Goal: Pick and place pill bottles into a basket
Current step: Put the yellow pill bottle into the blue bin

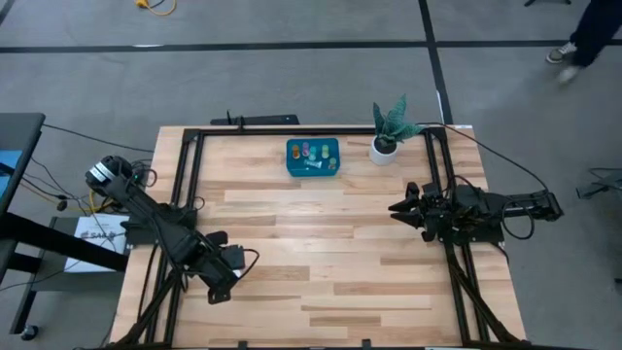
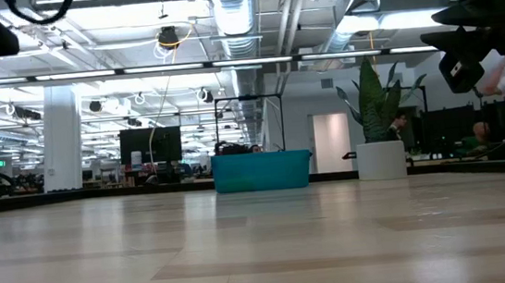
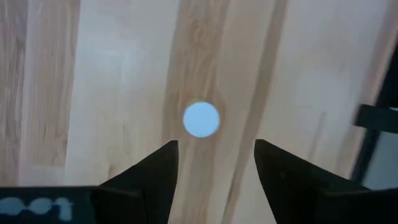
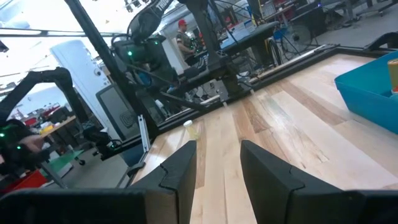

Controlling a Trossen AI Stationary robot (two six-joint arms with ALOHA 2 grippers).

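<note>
The teal-blue basket (image 1: 312, 157) stands at the table's far middle, and also shows in the low view (image 2: 262, 171) and the right wrist view (image 4: 370, 88). Several tiny pill bottles (image 1: 313, 152) lie inside it: orange, green, pink and whitish. My left gripper (image 1: 231, 279) is open and empty over a small white-capped bottle near the table's near left (image 3: 216, 163). My right gripper (image 1: 396, 207) is mostly shut and empty at the table's right, pointing toward the left (image 4: 217, 163). The pale yellow bottle stands on the table near its left side.
A potted plant in a white pot (image 1: 387, 138) stands right of the basket (image 2: 381, 159). A black frame (image 1: 190, 170) runs along the table's edges. A bottle's round white cap (image 3: 201, 119) shows under my left gripper. A person (image 1: 588, 34) stands beyond the far right corner.
</note>
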